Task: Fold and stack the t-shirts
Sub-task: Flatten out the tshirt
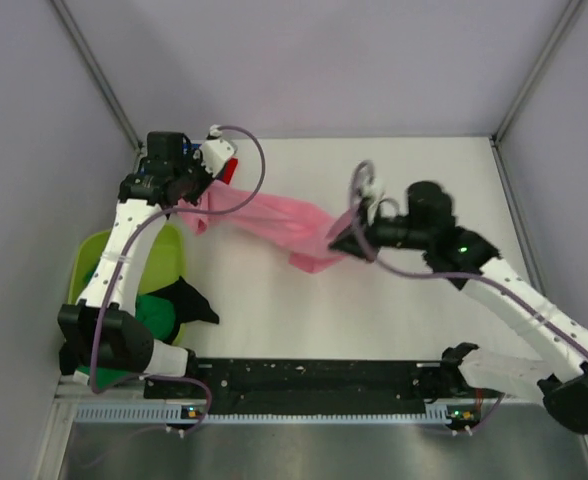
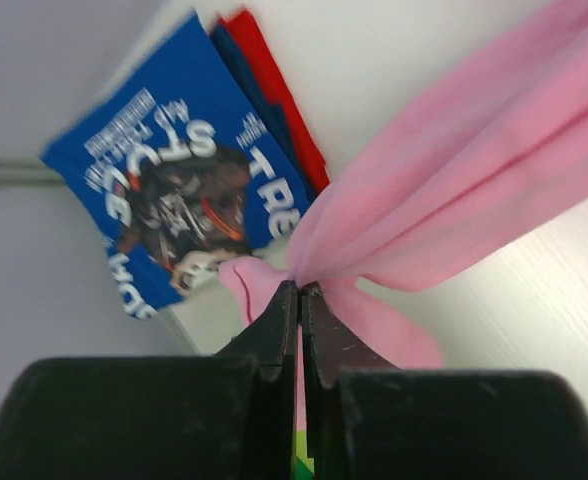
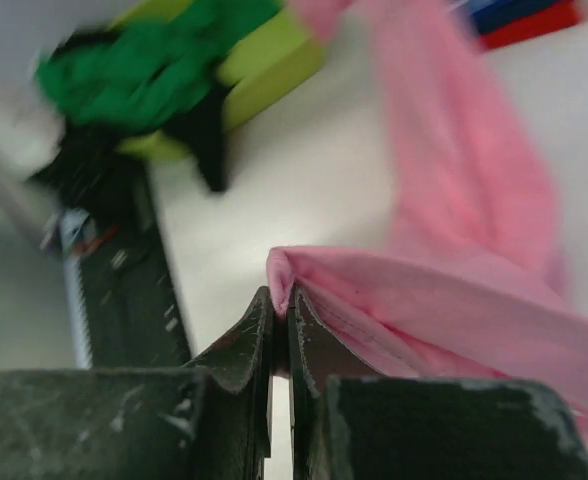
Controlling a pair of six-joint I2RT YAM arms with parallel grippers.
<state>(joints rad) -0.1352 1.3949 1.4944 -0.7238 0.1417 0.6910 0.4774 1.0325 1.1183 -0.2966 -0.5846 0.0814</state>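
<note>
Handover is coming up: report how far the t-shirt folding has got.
Done: the blue printed tee lies folded on top of the red tee. In hand: the pink tee is stretched between the left gripper and right gripper, both shut on it, not yet folded. Left: the green tee and black tee, crumpled at the lime tub.

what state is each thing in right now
left gripper, shut on pink tee
right gripper, shut on pink tee
pink tee, unfolded, stretched between both grippers
blue tee, folded, lying on red tee
red tee, folded, under blue tee
green tee, crumpled in tub
black tee, crumpled, draped over tub rim
tub, upright, holding cloth
</note>
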